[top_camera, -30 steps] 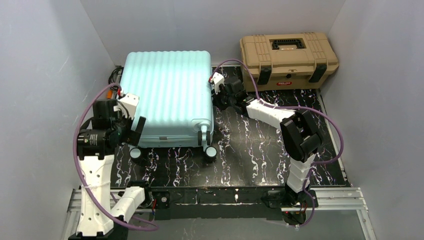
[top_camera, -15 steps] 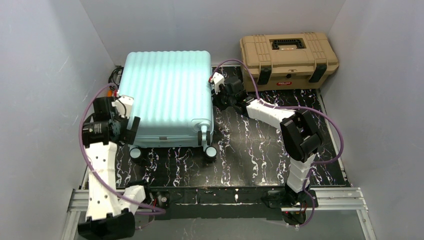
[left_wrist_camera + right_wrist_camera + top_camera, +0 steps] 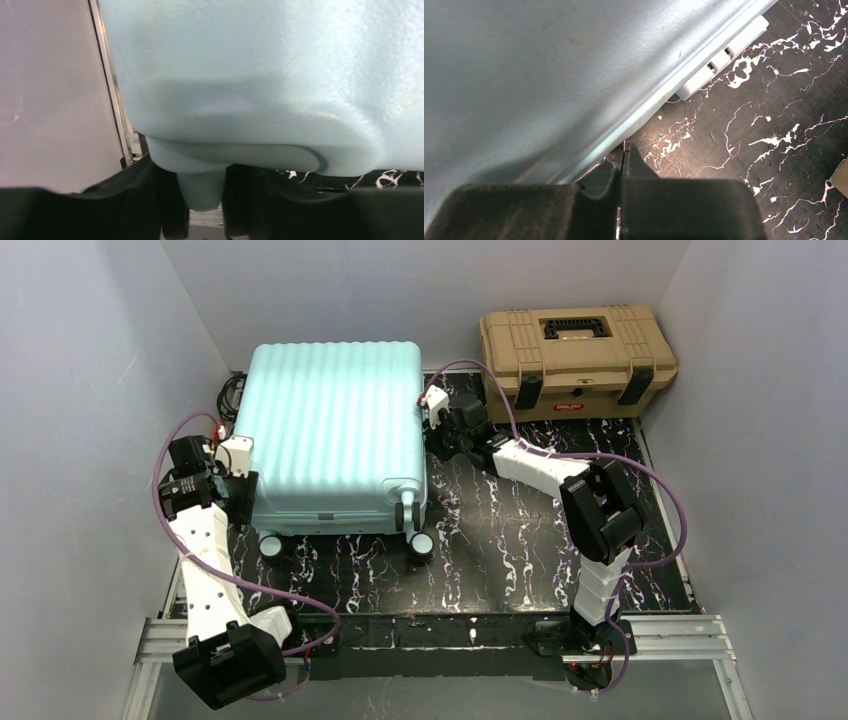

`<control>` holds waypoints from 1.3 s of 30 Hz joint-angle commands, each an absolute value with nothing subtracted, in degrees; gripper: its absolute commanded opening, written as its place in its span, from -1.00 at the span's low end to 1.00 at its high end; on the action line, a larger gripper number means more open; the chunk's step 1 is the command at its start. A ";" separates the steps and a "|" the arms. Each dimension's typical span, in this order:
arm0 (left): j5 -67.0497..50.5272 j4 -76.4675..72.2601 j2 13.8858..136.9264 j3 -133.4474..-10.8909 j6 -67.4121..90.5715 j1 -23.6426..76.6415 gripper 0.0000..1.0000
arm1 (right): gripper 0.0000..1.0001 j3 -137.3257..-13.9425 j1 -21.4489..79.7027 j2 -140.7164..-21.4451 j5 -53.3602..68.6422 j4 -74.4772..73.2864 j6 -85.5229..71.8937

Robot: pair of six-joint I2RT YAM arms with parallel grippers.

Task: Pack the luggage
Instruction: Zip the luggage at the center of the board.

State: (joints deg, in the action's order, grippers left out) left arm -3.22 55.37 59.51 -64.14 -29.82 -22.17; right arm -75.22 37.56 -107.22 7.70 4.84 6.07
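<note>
Luggage: the mint-blue luggage [image 3: 335, 435] lay flat and shut on the far left part of the table [image 3: 520, 540], ribbed shell up, with its small black wheels [image 3: 422, 543] pointing toward the near edge.
Left end effector: down low it went. The left end effector [image 3: 248, 502] sat tight against the luggage's left side, close to the near-left corner.
Left wrist view: the shell's rounded corner filled the frame. A pale caster stem [image 3: 200, 190] hung beneath it with dark wheel halves on either side, and the fingers [image 3: 75, 215] were only a dark blur along the bottom.
Left grip: I could not tell whether the jaws were spread or pinching anything.
Right end effector: the right end effector [image 3: 624, 150] was closed, fingers pressed together and carrying nothing. Its tip was tucked at the foot of the luggage's right side, where shell met table.
Side fitting: a small white block [image 3: 724, 57] sat on the luggage's lower edge, further along from that tip.
Toolbox: the tan toolbox [image 3: 577, 348], lid down and black latches in front, stood at the far right, apart from the luggage.
</note>
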 commanded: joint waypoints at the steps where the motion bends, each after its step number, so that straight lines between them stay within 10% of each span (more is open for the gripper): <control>1: -5.79 53.08 60.71 -61.78 -31.21 -24.54 -0.62 | -0.97 -77.17 38.22 -104.29 12.72 17.91 5.89; 3: -5.88 51.60 61.85 -61.34 -31.28 -26.32 -1.00 | -0.97 -77.57 36.94 -105.08 12.82 17.78 5.00; 39: -16.32 45.91 63.41 -60.68 -40.07 -40.61 -1.00 | -0.97 -114.81 28.01 -133.70 -0.87 8.04 12.06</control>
State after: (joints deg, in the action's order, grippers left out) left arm -20.45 45.89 63.55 -62.30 -37.56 -37.85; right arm -109.75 30.50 -131.48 4.64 0.38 10.41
